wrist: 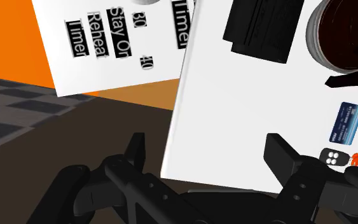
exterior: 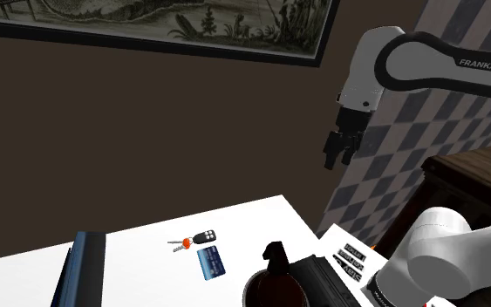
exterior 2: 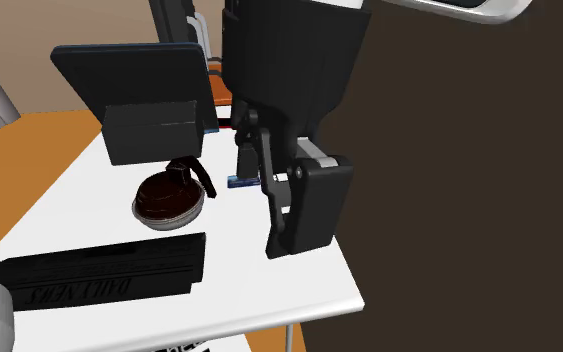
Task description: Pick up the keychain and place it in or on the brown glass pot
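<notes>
Tool hangs high, released and empty, presumably readying a descent onto the keychain lying beside the blue card near the brown pot.

A dark brown wall stood behind the white table, with a framed picture hanging high on it. At the shoulder view's right a grey-and-white checkered wall adjoined it, a dark wooden cabinet stood below, and the floor was orange.

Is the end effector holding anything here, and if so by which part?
Nothing: the end effector is open in the air; the keychain lies on the table.
</notes>
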### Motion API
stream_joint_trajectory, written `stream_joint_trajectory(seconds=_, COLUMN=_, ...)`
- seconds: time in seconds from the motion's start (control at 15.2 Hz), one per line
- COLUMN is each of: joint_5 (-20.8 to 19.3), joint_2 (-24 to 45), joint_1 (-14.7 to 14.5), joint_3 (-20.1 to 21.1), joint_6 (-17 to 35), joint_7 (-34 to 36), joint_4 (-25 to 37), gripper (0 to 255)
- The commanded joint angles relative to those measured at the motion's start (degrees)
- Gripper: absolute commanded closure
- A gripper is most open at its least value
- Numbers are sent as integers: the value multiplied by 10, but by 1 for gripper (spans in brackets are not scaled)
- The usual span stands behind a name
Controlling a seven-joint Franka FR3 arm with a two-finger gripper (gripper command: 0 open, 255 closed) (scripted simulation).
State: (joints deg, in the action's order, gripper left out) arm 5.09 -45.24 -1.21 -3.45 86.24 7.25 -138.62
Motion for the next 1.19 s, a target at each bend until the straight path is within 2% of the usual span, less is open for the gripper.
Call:
stream_joint_trajectory(seconds=0.0, joint_5=0, joint_2=0, joint_1=0, joint_3=0, joint_6=0, joint_7=0, joint_4=0, gripper=0)
stream_joint_trajectory(seconds=0.53, joint_5=7, joint_2=145, joint_1=-63, joint_3=39, joint_6=115, joint_7=-70, joint_4=35, gripper=0)
stream_joint_trajectory(seconds=1.12, joint_5=-3, joint_2=307, joint_1=-126, joint_3=88, joint_6=212, joint_7=-134, joint_4=108, gripper=0)
